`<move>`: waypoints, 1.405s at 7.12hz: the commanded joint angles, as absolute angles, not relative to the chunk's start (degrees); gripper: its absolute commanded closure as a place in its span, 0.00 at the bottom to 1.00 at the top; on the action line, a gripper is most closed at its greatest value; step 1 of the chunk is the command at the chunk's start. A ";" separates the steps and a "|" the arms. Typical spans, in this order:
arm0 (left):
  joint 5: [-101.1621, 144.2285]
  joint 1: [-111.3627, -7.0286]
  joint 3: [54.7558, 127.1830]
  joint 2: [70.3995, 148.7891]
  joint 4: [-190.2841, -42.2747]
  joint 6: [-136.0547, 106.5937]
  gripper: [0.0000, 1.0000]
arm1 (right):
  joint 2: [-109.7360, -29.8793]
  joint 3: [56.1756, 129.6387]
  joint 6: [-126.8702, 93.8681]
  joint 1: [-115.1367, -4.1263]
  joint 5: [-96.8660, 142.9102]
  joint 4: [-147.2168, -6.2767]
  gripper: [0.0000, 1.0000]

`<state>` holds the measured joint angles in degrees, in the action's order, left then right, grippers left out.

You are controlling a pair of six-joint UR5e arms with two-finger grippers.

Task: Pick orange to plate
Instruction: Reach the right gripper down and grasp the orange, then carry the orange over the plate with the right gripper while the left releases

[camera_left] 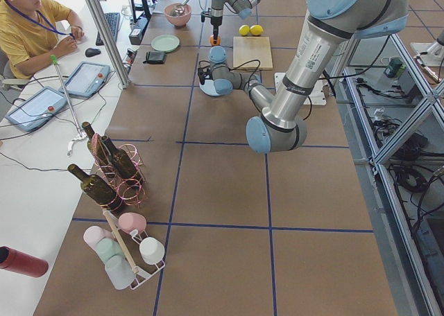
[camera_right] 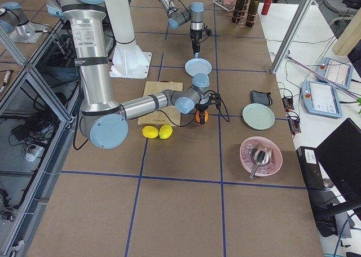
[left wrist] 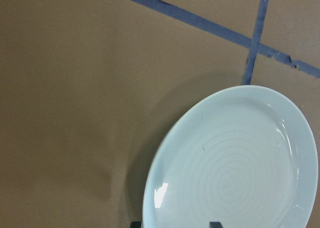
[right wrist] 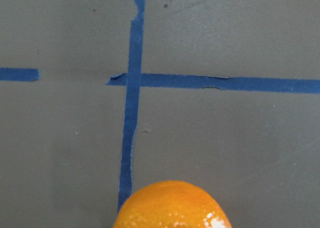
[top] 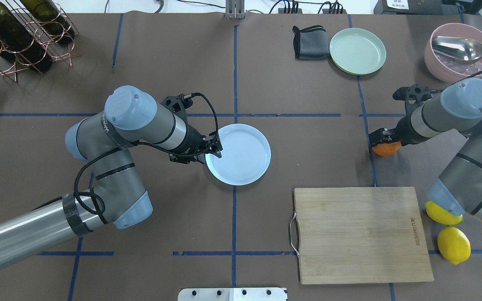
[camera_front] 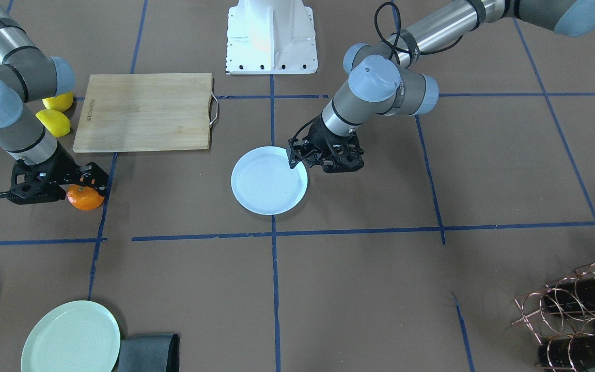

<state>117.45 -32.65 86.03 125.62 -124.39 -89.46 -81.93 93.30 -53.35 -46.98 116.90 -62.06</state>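
The orange (camera_front: 87, 201) (top: 386, 150) lies on the brown table on a blue tape line, and it fills the bottom of the right wrist view (right wrist: 172, 205). My right gripper (camera_front: 89, 184) (top: 385, 140) hangs straight over it, open, with its fingers down around the fruit. The pale bluish plate (camera_front: 266, 188) (top: 245, 161) (left wrist: 240, 163) lies flat at the table's middle. My left gripper (camera_front: 296, 161) (top: 216, 151) comes in tilted at its rim. Two dark fingertips (left wrist: 215, 224) stand astride that rim, half open.
A wooden cutting board (top: 358, 234) lies close to the orange, with two lemons (top: 453, 244) beside it under my right arm. A green plate (top: 357, 51), a grey cloth (top: 310, 44) and a pink bowl with a spoon (top: 460, 52) are at the far edge. A wine rack (top: 19, 37) stands far left.
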 commanded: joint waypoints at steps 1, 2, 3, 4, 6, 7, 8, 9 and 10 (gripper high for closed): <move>117.51 -32.78 86.84 125.16 -124.37 -89.47 0.45 | -81.83 92.99 -54.05 -46.76 116.89 -62.05 0.31; 117.51 -33.31 88.05 125.07 -124.37 -89.56 0.45 | -81.83 92.81 -57.19 -46.32 116.98 -62.05 0.88; 117.51 -33.66 90.68 123.50 -124.37 -89.56 0.45 | -81.74 94.20 -57.22 -46.32 117.77 -62.05 1.00; 117.51 -33.92 95.05 120.01 -124.37 -89.56 0.45 | -79.82 97.26 -58.87 -46.41 118.21 -62.83 1.00; 118.12 -36.38 106.99 111.76 -124.01 -89.65 0.45 | -66.08 95.03 -78.03 -41.26 117.69 -64.67 1.00; 118.12 -37.34 109.05 109.27 -124.01 -89.65 0.45 | -58.44 91.36 -84.66 -37.48 113.51 -66.34 1.00; 118.04 -37.61 108.99 108.73 -123.93 -89.65 0.45 | -51.14 86.01 -88.90 -34.22 108.25 -66.62 1.00; 117.95 -37.62 108.90 108.20 -123.93 -89.65 0.45 | -47.76 82.30 -90.86 -32.80 106.63 -66.80 1.00; 117.69 -37.53 108.37 108.28 -123.93 -89.65 0.43 | -47.29 81.40 -90.79 -31.65 105.92 -66.71 1.00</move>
